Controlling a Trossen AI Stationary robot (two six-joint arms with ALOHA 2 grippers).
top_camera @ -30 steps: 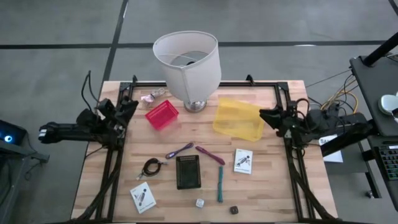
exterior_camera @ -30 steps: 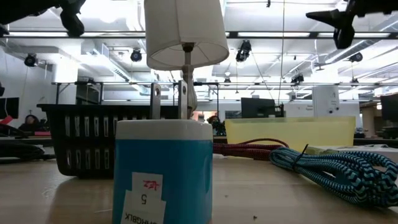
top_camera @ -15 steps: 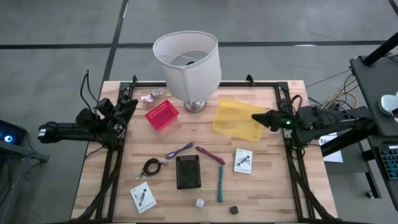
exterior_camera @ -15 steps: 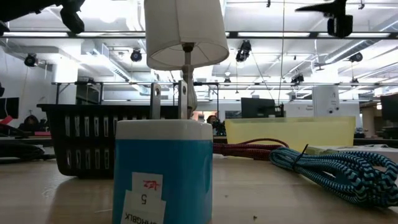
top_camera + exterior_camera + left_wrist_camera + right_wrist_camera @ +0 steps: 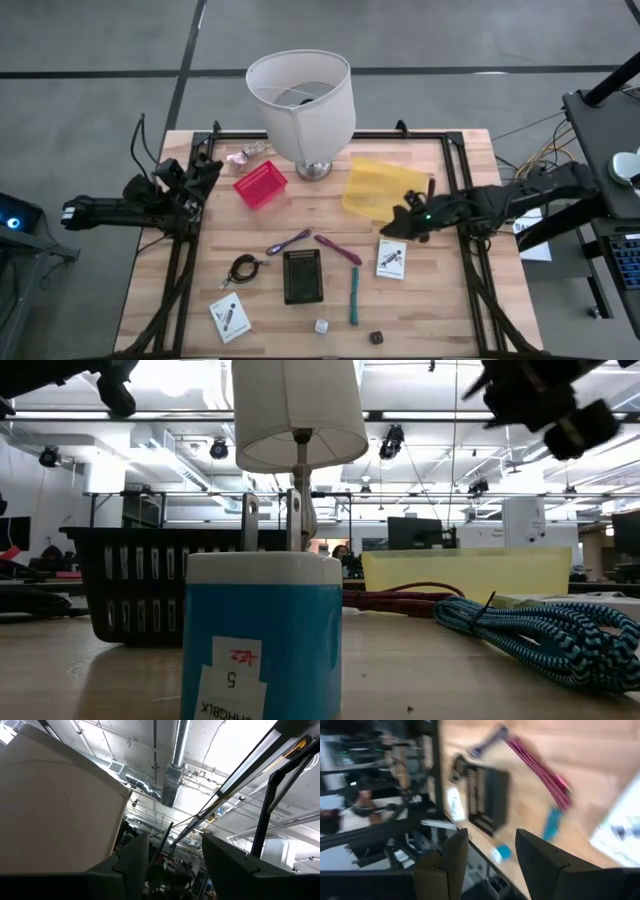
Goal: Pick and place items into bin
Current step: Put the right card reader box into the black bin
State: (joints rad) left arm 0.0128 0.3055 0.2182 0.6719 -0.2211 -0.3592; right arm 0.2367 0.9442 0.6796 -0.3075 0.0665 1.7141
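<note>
My right gripper (image 5: 395, 228) hangs open above the table between the yellow bin (image 5: 380, 188) and a white card (image 5: 391, 258), touching nothing; its wrist view shows the gripper (image 5: 490, 870) with empty space between the fingers. Below lie a black bin (image 5: 302, 276), two purple strips (image 5: 288, 241) (image 5: 338, 248), a teal stick (image 5: 354, 295), a black coiled cable (image 5: 243, 268), a second card (image 5: 230, 318) and two small cubes (image 5: 321, 326) (image 5: 376, 338). My left gripper (image 5: 205, 170) waits open at the table's left edge, pointing upward.
A large white lampshade (image 5: 300, 100) stands at the far middle of the table, with a red basket (image 5: 260, 184) to its left and a pink wrapper (image 5: 240, 155) behind that. Black frame rails (image 5: 180, 270) run along both sides of the table.
My right gripper has swung in from the table's right edge toward the middle, past the yellow bin's near right corner, sinking a little, tipping downward and rolling about its own axis. Nothing on the table has moved.
</note>
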